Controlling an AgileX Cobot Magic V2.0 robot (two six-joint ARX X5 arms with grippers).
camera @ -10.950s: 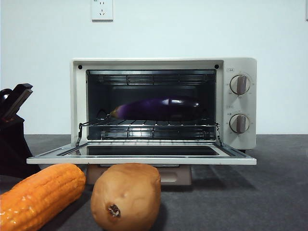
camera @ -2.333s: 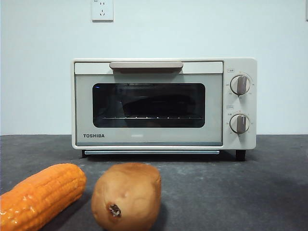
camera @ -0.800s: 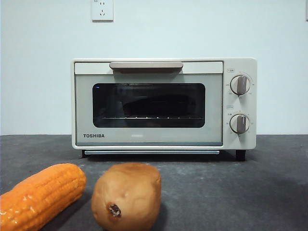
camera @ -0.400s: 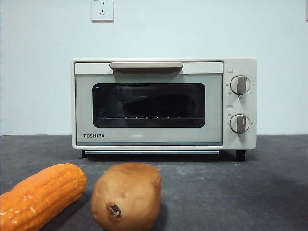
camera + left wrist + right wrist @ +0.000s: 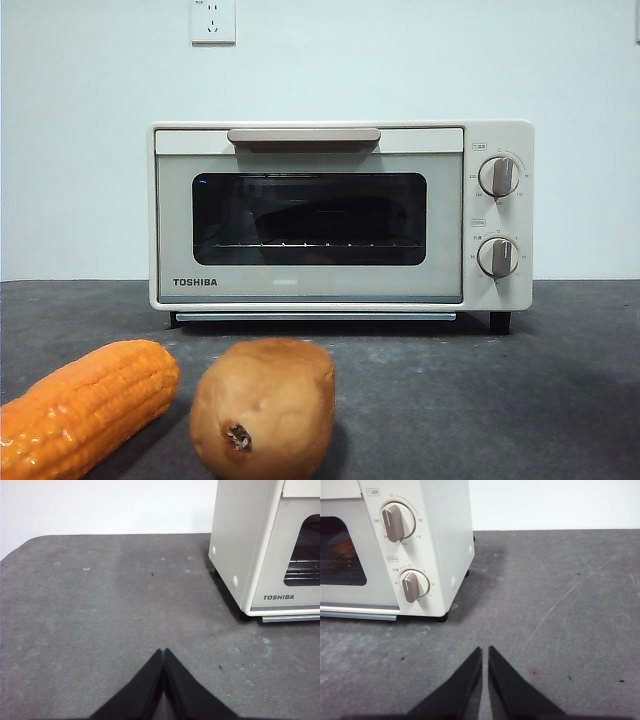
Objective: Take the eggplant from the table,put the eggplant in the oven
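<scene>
The cream-white TOSHIBA oven (image 5: 310, 288) stands at the back of the dark grey table (image 5: 480, 400) with its door closed. Behind the dark glass a long dark shape, the eggplant (image 5: 335, 214), lies dimly on the wire rack. My left gripper (image 5: 163, 651) is shut and holds nothing, low over the table (image 5: 100, 605) off the oven's (image 5: 240, 545) TOSHIBA-logo side. My right gripper (image 5: 485, 648) is shut with only a thin slit between its jaws. It hangs over the table (image 5: 560, 605) near the oven's knob side (image 5: 445, 530). Neither arm shows in the front view.
An orange corn cob (image 5: 85, 405) and a brown potato (image 5: 262, 405) lie on the table's near edge in front of the oven. Two grey knobs (image 5: 498, 176) sit on its right panel, and a beige handle (image 5: 303, 135) runs along the door's top.
Earlier the oven door hung open with the eggplant on the rack and a gripper at the left edge. Now the door is closed and no arm shows. Nothing moved in the last second.
</scene>
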